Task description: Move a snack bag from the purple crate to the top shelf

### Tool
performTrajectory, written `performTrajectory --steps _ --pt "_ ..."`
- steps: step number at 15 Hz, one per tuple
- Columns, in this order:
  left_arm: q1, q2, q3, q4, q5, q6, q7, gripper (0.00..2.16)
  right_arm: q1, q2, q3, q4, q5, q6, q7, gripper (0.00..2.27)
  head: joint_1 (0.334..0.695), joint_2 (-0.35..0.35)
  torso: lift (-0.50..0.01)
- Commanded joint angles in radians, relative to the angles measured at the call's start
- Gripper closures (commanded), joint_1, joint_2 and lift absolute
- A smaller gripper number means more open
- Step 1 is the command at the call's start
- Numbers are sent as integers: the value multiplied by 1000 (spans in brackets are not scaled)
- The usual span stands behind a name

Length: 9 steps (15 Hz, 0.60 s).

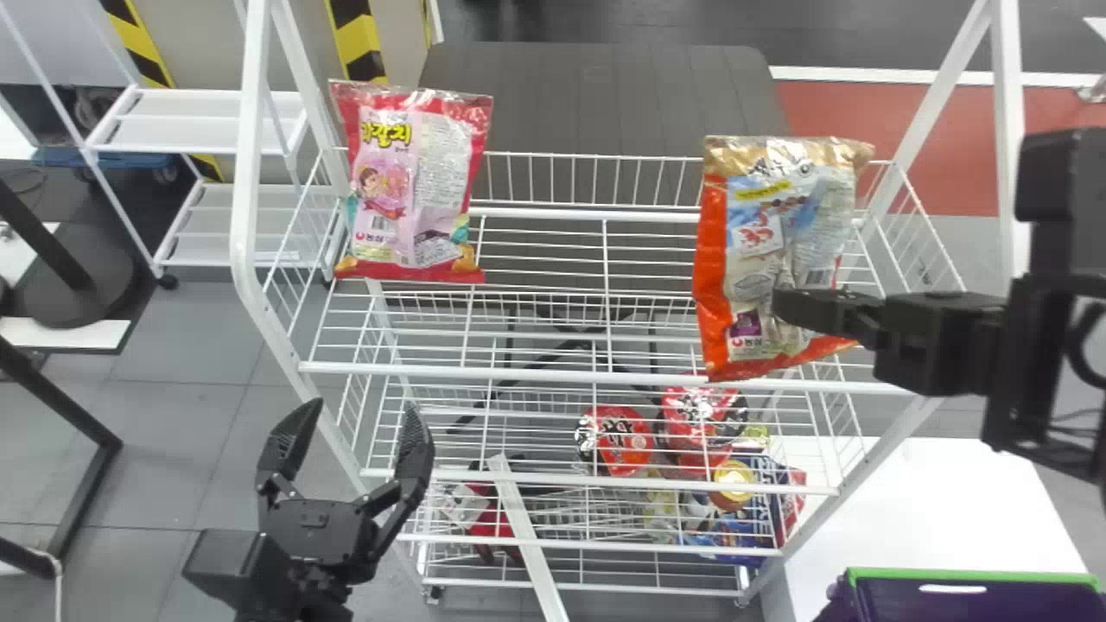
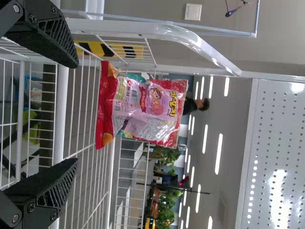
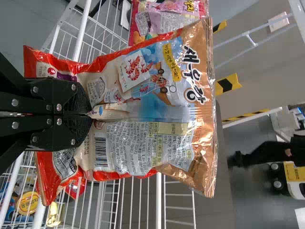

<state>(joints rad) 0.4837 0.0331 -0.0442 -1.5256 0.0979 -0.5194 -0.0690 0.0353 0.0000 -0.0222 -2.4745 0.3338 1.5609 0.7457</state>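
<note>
An orange and gold snack bag [image 1: 765,250] is upright at the right part of the white rack's top shelf [image 1: 553,371], pinched by my right gripper [image 1: 782,309] coming from the right. In the right wrist view the right gripper [image 3: 90,114] is shut on the lower part of the snack bag [image 3: 152,109], creasing it. The purple crate [image 1: 976,600] with a green rim is at the bottom right. My left gripper [image 1: 359,423] stands open and empty in front of the rack's left side; in the left wrist view the left gripper [image 2: 71,114] has its fingers wide apart.
A pink and red snack bag [image 1: 413,186] stands at the top shelf's left end. White rack posts [image 1: 251,155] rise at both sides. Lower shelves hold red noodle cups [image 1: 618,441] and other packs. A white table [image 1: 933,510] is at the lower right.
</note>
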Motion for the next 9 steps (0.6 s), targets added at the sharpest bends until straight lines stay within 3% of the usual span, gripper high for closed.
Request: performTrajectory --steps 1,6,9 --pt "-13 -1 -2 21 -4 0 0 124 -58 1 77 78 -2 11 -52 2159 695 29 1" --pt "-39 -1 -6 56 -7 -3 0 124 -130 1 199 252 -21 -224 -241 2155 695 71 1" --pt "-50 -1 0 74 -6 -12 0 124 -169 1 234 324 -45 -307 -289 2155 695 93 1"
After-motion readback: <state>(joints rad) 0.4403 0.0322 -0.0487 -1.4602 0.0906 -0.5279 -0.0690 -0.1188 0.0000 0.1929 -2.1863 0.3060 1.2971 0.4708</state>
